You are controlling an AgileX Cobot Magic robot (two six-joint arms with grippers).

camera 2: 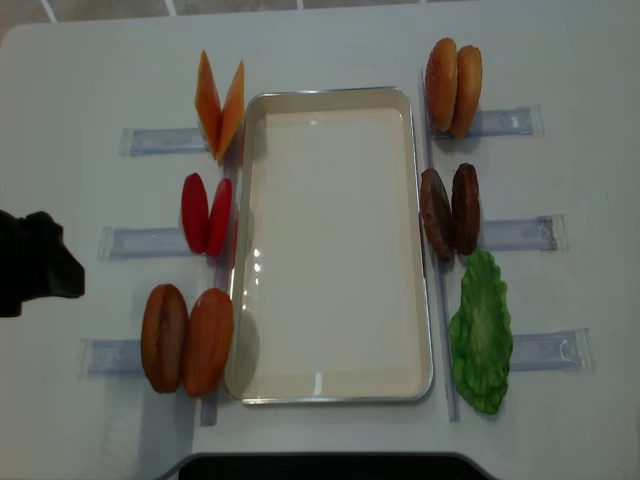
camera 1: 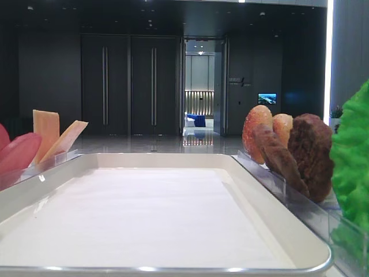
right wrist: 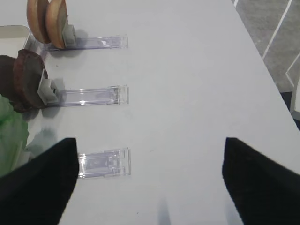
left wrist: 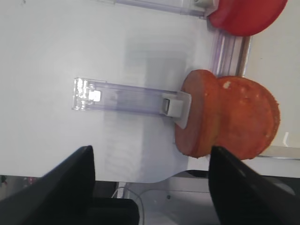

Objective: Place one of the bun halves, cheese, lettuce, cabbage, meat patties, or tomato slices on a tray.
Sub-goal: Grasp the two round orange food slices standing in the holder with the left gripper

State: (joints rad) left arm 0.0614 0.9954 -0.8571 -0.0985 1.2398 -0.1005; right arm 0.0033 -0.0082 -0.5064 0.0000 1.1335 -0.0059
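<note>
On the table (camera 2: 330,40), the white tray (camera 2: 425,240) sits bare between racks of food. The left gripper (left wrist: 150,183) hovers open near two buns (left wrist: 225,117) (touching neither); the right gripper (right wrist: 150,178) hangs open too.

Matte black end effector (left wrist: 150,187), broad wedge-shaped fingers (left wrist: 61,183) (no markings visible)
</note>
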